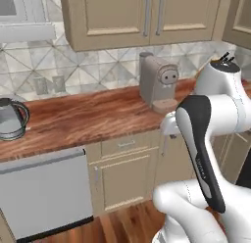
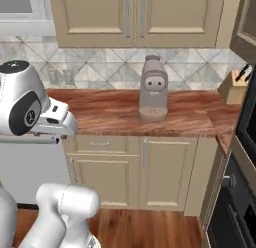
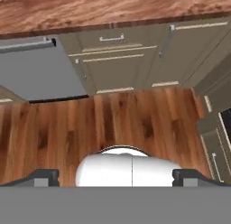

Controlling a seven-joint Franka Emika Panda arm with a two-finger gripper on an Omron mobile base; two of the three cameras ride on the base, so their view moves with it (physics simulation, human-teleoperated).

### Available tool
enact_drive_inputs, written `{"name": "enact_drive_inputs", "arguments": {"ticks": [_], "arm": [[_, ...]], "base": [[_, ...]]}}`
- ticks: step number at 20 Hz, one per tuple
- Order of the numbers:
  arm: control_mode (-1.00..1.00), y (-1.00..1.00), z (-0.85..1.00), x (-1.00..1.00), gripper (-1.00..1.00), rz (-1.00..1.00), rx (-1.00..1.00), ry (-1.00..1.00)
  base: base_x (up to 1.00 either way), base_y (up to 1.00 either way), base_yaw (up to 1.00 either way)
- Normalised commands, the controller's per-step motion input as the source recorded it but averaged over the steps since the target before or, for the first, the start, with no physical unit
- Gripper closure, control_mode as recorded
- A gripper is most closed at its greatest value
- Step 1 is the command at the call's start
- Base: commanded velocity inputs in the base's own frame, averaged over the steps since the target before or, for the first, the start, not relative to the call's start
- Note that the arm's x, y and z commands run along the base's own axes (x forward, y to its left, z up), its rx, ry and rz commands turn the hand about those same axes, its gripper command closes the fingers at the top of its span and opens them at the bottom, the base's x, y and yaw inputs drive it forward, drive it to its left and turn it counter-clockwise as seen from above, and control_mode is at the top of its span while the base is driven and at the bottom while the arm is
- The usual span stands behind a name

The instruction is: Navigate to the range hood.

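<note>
A: Okay, what is faced by the base?

B: A wooden countertop [image 1: 73, 122] is faced, with beige cabinets above and below. A tan coffee machine [image 1: 158, 83] is stood on it against the tiled backsplash [image 1: 88, 65]; it is seen near centre in the right base view. A metal kettle [image 1: 12, 118] is set at the counter's left end in the left base view. A grey dishwasher front [image 1: 44, 193] is fitted under the counter, left of the drawers.

A: Range hood?

B: A pale grey slab [image 1: 27, 32] is seen at the upper left, under a white framed panel. Whether that is the range hood cannot be told; no wide black edge is made out.

A: Right side?

B: A knife block [image 2: 235, 87] is placed at the counter's far right end in the right base view. A dark oven front [image 2: 235, 202] is seen at the right edge below it.

A: Gripper?

B: The gripper [image 3: 115, 177] is pointed down at the wood floor [image 3: 113, 123], as seen in the hand view. Two dark fingertips [image 3: 43, 177] are set wide apart at the bottom corners, so the jaws are spread wide. Nothing is held between them.

A: Arm?

B: It is folded up close to the base, well back from the counter.
</note>
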Motion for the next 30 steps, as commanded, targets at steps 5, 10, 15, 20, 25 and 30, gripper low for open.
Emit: {"name": "enact_drive_inputs", "arguments": {"ticks": [5,10,15,20,25,30], "arm": [[1.00,0.00,0.00,0.00,-1.00,0.00,0.00,0.00],[1.00,0.00,0.00,0.00,-1.00,0.00,0.00,0.00],[1.00,0.00,0.00,0.00,-1.00,0.00,0.00,0.00],[1.00,0.00,0.00,0.00,-1.00,0.00,0.00,0.00],[1.00,0.00,0.00,0.00,-1.00,0.00,0.00,0.00],[1.00,0.00,0.00,0.00,-1.00,0.00,0.00,0.00]], "base": [[-0.21,0.00,1.00],[-0.11,0.00,1.00],[-0.05,0.00,1.00],[0.00,0.00,1.00],[0.12,-0.07,0.80],[0.74,-0.68,0.25]]}}
